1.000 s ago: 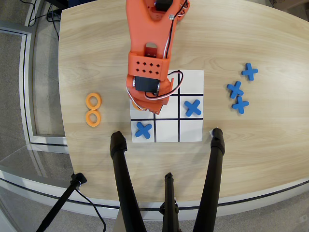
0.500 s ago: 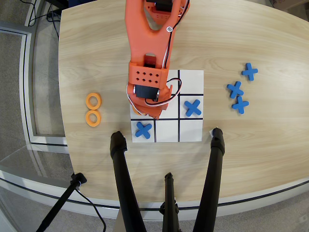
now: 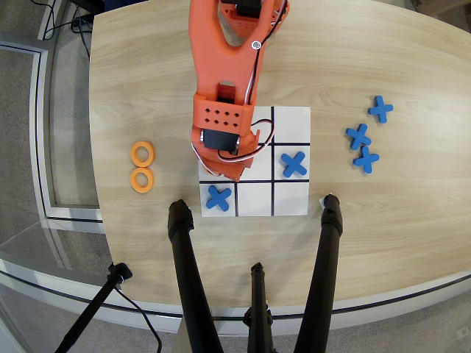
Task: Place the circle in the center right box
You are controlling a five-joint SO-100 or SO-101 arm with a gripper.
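Circle pieces, two flat orange rings (image 3: 142, 153) and (image 3: 141, 179), lie on the wooden counter (image 3: 353, 243) at nine o'clock of the white nine-cell board (image 3: 291, 200); with the orange tool (image 3: 229, 173) hiding its grip, I cannot tell its contents, so lower squarely over the board's middle-row edge cell before releasing.

Non-task: light wooden surface (image 3: 368, 220); three blue X-shaped pieces (image 3: 360, 137) clustered well right of tool; two more on board, one right (image 3: 294, 164), one below-left (image 3: 218, 197); black tripod legs (image 3: 188, 279) below.
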